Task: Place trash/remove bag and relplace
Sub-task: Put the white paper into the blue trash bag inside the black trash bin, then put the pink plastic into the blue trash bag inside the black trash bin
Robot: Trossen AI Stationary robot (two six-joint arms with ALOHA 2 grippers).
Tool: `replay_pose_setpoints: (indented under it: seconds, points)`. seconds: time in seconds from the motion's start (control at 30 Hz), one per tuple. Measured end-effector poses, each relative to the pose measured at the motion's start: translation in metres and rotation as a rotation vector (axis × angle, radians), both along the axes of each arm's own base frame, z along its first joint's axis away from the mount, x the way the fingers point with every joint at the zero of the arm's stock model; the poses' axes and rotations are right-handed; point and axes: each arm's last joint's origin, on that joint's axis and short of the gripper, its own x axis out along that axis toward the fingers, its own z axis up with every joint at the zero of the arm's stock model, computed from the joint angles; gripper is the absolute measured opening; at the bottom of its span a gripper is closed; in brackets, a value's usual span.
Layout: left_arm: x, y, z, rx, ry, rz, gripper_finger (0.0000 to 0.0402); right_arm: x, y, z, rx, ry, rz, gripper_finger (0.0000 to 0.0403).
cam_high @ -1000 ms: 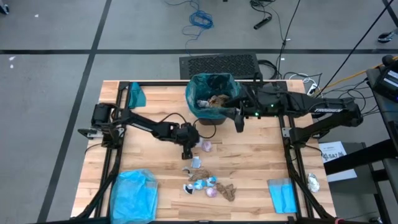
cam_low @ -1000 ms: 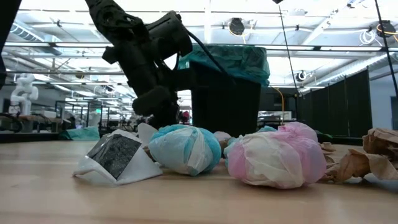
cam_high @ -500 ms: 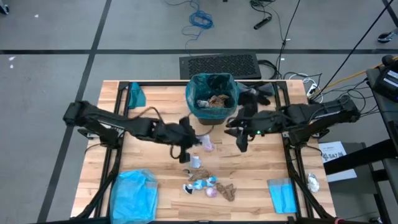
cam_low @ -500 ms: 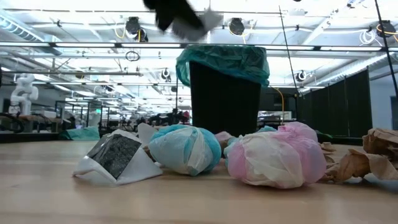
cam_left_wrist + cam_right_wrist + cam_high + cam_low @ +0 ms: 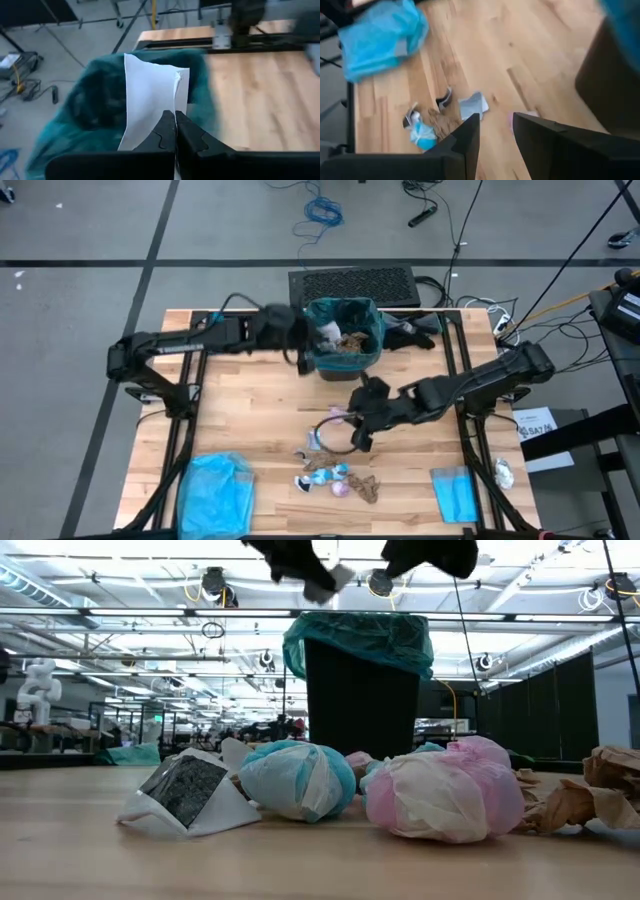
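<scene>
Left gripper: fingers pressed together on a flat white paper wrapper, held directly above the black bin's dark teal-green translucent plastic liner.
Right gripper: fingers spread, empty, over the wooden table; small crumpled scraps lie ahead of it.
Remaining trash: loose cluster near the right gripper, well apart from the bin.
Handling: likely light, soft, springy; pinch each scrap at a raised fold.

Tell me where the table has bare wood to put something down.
Bare wood lies between the black bin and the sky-blue bag, on the left side. The trash scraps crowd the middle front, where the right gripper hovers.
</scene>
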Motion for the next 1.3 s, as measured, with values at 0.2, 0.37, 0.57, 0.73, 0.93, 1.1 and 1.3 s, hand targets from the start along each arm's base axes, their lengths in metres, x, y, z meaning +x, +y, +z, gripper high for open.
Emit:
replay_pose_setpoints:
  seconds: [0.2,0.37,0.57,0.73,0.93,1.1,1.3]
  points:
    - [-0.001,0.035,-0.006,-0.141,-0.048,-0.219,0.0041,0.028,0.005,-0.031,-0.074,0.039,0.06,0.0128]
    - [-0.009,0.031,0.006,-0.141,-0.099,-0.251,0.0119,0.047,-0.003,-0.059,-0.087,0.106,0.032,0.0174]
    - [-0.031,0.02,0.032,-0.194,-0.184,-0.244,0.0202,0.06,-0.019,-0.084,-0.036,0.194,0.028,0.0216]
    - [-0.065,-0.005,0.061,-0.253,-0.249,-0.266,0.0224,0.069,-0.027,-0.105,-0.03,0.251,0.014,0.0223]
    - [-0.1,-0.038,0.078,-0.27,-0.253,-0.255,0.0225,0.079,-0.038,-0.14,-0.039,0.342,-0.021,0.0217]
    - [-0.11,-0.056,0.075,-0.288,-0.194,-0.216,0.0225,0.087,-0.04,-0.173,-0.007,0.394,-0.084,0.019]
    - [-0.113,-0.068,0.067,-0.342,-0.101,-0.201,0.0225,0.088,-0.017,-0.169,0.047,0.329,-0.066,0.003]
